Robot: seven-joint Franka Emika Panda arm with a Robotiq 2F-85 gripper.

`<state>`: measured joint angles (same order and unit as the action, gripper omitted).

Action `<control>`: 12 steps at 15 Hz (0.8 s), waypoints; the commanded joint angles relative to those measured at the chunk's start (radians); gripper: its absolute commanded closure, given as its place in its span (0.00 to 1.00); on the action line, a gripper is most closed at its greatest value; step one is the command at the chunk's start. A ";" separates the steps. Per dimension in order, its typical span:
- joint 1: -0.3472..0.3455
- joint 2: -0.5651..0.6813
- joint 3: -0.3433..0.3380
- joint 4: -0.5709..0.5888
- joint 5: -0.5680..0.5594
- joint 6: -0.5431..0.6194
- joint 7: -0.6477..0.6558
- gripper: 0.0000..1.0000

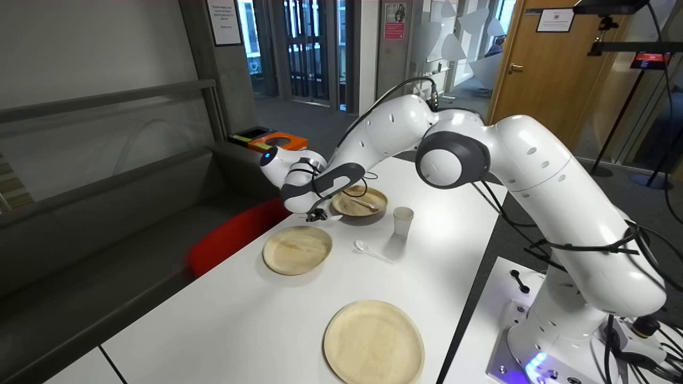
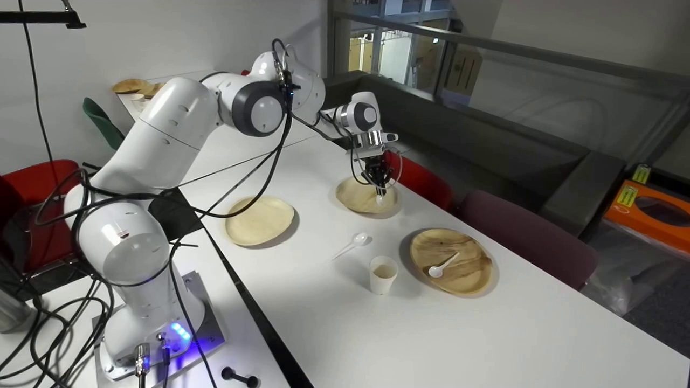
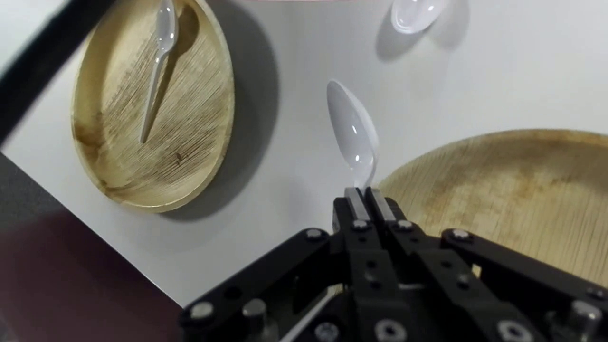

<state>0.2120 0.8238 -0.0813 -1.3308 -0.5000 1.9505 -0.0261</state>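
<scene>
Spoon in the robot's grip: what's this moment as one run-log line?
gripper: shut on white spoon | wrist view: plate bearing second spoon, another plate | table: cup, third spoon

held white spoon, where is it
In the wrist view, the white plastic spoon is gripped by the black claw, right of centre, between the left tan round plate and the right one.

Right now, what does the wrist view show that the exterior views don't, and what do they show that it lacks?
Only the wrist view clearly shows how the end effector is shut on the held spoon, at its neck. Only the exterior views show the cup, the robot base and the base-side plate. Both show the held spoon, the loose spoon, the bare plate, and the streaked plate with another spoon in it.
</scene>
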 commanded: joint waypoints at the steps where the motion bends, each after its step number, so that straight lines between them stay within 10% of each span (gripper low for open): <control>1: 0.012 -0.162 0.006 -0.234 -0.111 0.102 -0.091 0.99; 12: -0.048 -0.471 0.107 -0.724 -0.430 0.454 -0.241 0.99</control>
<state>0.2085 0.4985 -0.0085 -1.8600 -0.8544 2.2936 -0.2115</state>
